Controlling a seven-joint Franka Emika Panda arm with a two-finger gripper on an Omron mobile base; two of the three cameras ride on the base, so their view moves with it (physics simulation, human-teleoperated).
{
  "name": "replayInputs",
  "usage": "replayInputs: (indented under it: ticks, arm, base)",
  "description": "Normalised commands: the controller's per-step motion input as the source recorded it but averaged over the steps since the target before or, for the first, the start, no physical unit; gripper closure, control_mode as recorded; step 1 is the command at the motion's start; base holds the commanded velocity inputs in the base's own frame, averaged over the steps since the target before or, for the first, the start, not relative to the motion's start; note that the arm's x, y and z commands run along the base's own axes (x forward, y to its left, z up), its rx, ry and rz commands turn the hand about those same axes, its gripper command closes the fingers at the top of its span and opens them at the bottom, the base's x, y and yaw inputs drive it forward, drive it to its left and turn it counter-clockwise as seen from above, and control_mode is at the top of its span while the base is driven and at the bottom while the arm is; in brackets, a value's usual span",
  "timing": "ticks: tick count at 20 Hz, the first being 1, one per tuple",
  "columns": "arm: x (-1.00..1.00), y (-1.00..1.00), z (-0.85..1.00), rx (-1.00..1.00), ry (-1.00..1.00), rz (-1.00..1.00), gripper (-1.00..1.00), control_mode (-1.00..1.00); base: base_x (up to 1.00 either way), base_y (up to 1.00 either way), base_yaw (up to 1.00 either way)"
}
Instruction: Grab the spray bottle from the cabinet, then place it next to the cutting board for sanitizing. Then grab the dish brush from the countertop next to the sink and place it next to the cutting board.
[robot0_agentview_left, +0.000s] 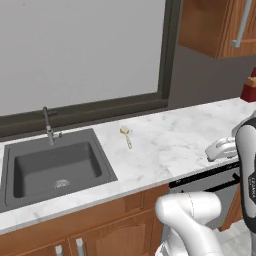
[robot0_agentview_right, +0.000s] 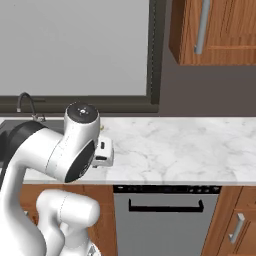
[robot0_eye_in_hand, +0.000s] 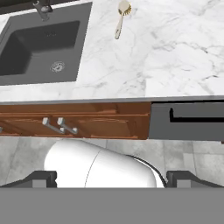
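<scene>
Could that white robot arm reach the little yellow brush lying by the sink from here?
Probably yes. The dish brush lies alone on bare countertop right of the sink, with nothing on or around it. The open end effector is empty but well back, out over the floor, so the arm must extend forward.

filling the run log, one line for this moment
claw: open, empty | dish brush: on countertop right of sink | cabinet: shut

- Brush (robot0_agentview_left: 125, 135): yellow head, pale handle, flat on countertop (robot0_agentview_left: 175, 140), just right of sink (robot0_agentview_left: 55, 167).
- Sink: dark grey basin, gooseneck faucet at rear.
- Cabinet (robot0_agentview_right: 220, 30): reddish-brown, door shut, grey bar handle.
</scene>
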Motion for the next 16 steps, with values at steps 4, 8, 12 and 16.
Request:
replayInputs:
  ticks: [4, 8, 12, 16]
  arm:
    - [0.0, 0.0, 0.0, 0.0, 0.0, 0.0, -1.0, 1.0]
    - [0.0, 0.0, 0.0, 0.0, 0.0, 0.0, -1.0, 1.0]
    - [0.0, 0.0, 0.0, 0.0, 0.0, 0.0, -1.0, 1.0]
    - [0.0, 0.0, 0.0, 0.0, 0.0, 0.0, -1.0, 1.0]
  base:
    - [0.55, 0.05, 0.12]
    - [0.2, 0.03, 0.33]
    - [0.03, -0.14, 0.33]
    - [0.08, -0.21, 0.28]
